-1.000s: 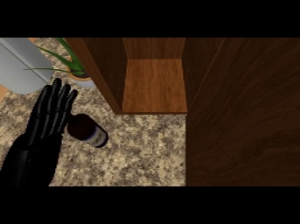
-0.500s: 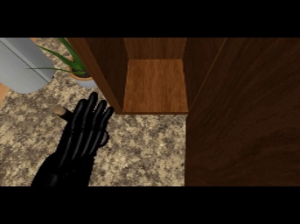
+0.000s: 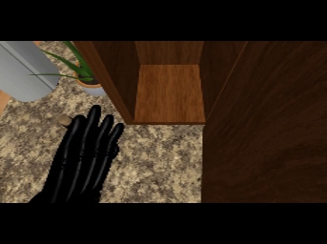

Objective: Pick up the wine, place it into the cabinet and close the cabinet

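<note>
1. Wine bottle: only a small tan, cork-like tip (image 3: pixel 65 120) shows, just beside the left hand's upper left edge; the body of the bottle is hidden, so whether it lies under the hand cannot be told.
2. The black left hand (image 3: pixel 85 157) comes in from the lower edge and lies flat above the speckled beige stone table (image 3: pixel 158 162), its fingers (image 3: pixel 94 125) straight, released and close together, pointing toward the cabinet.
3. Whether those fingers touch the bottle cannot be told.
4. The brown wooden cabinet (image 3: pixel 170 93) stands open at the top centre, showing a bare wooden shelf board between two darker side walls.
5. The large dark wooden cabinet door (image 3: pixel 275 124) fills the right side of the view, swung out over the table.
6. A green spiky-leaved plant in a small pale pot (image 3: pixel 81 71) stands just beside the cabinet's left wall, behind the hand.
7. A grey rounded appliance (image 3: pixel 18 69) sits at the upper left, near the plant.
8. The right hand does not show.
</note>
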Robot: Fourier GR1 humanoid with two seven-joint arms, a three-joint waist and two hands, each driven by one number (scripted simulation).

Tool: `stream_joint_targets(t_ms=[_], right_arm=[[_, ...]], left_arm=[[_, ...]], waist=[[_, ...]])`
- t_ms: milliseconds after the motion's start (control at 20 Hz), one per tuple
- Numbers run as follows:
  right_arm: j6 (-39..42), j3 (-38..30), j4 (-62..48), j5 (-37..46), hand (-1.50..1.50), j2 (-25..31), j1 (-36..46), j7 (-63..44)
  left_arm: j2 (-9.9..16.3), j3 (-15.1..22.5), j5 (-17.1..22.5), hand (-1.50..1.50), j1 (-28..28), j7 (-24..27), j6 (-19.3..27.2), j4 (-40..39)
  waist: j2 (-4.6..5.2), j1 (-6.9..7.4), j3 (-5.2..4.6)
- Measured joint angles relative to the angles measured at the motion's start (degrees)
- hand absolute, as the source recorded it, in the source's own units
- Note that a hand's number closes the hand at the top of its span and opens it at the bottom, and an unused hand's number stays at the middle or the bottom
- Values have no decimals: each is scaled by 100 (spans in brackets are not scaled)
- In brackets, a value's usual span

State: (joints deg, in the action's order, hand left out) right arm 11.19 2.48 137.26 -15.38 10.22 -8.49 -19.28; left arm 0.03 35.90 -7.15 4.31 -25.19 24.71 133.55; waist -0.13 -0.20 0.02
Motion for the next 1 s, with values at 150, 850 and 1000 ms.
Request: stream_joint_targets(t_ms=[150,850,1000], right_arm=[[-154,29,17,3,-150,-33,265,-262],[-520,154,76,107,-150,-118,836,-862],[-508,55,91,122,-150,-79,858,-885]], left_arm=[[-1,87,-153,-150,59,-239,166,159],[247,-878,-160,-150,146,-1006,22,518],[322,-1164,26,-150,35,-910,-93,562]], waist=[[0,9,-1],[2,9,-4],[3,3,-5]])
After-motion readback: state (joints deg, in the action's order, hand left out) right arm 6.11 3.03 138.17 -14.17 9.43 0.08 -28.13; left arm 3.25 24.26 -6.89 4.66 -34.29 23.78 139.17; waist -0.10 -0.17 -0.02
